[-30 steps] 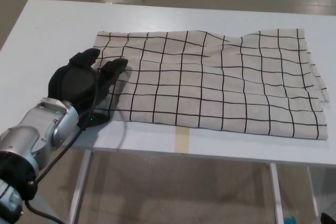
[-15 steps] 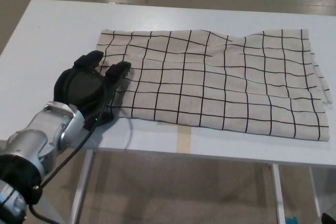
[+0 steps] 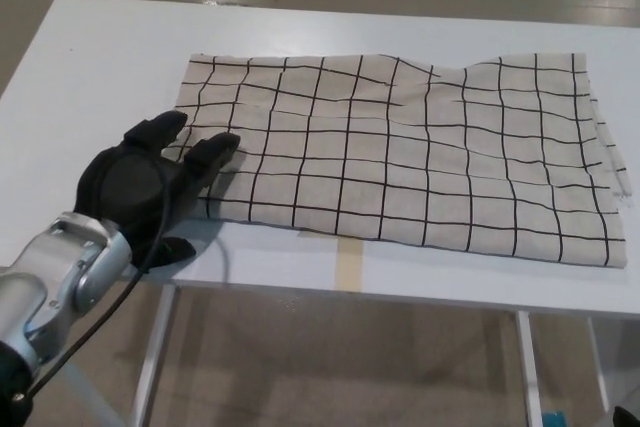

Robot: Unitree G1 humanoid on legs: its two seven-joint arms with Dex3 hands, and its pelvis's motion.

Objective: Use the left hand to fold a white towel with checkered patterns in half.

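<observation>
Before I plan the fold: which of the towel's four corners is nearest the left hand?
The towel's front-left corner, right beside the left hand's fingers; the other three lie farther off.

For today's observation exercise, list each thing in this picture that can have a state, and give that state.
towel: spread flat on the table, slightly rumpled, not yet folded by the hand.
left hand: open, fingers apart, fingertips resting over the towel's near left corner, holding nothing.
table: white, bearing the towel.
right hand: almost wholly out of view.
</observation>
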